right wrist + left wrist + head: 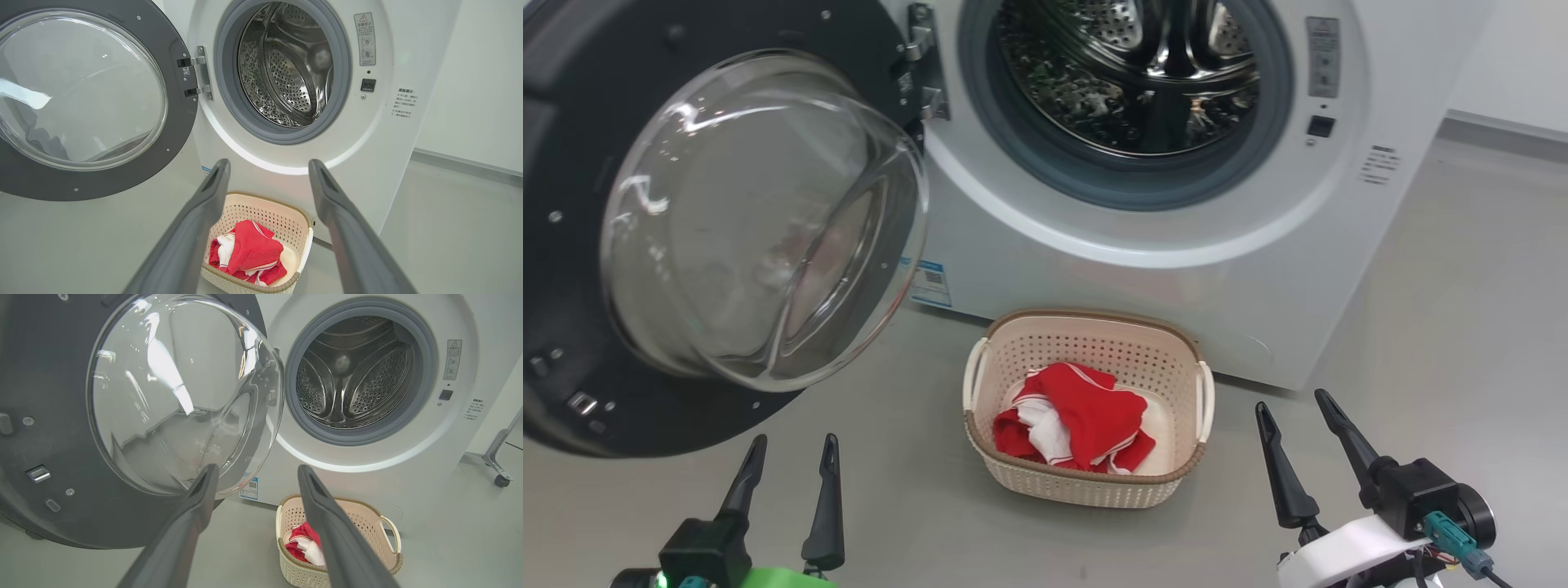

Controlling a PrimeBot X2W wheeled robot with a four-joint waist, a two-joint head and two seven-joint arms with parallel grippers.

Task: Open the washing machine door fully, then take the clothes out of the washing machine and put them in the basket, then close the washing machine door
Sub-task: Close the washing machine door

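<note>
**Door swung open, clothes in basket, both pincers wide**

The washing machine (pixel 1176 269) stands at the back on the grey floor (pixel 1462 327), its steel drum (pixel 1127 73) showing through the grey gasket. The washing machine door (pixel 572 245) is swung out on its left-side hinge, glass bowl facing the robot. Its lower rim sits just above and beyond the left gripper (pixel 794 441).

The basket (pixel 1086 317) sits on the floor right in front of the machine, below the drum mouth, between the two grippers and further out than both. The clothes (pixel 1086 416) lie bunched inside it, red with white stripes, below the rim.

The left gripper is low at the left, fingers spread wide and holding nothing, well apart from the basket. The right gripper (pixel 1291 402) is low at the right, also spread wide and empty, near the basket's right handle but not touching it.
</note>
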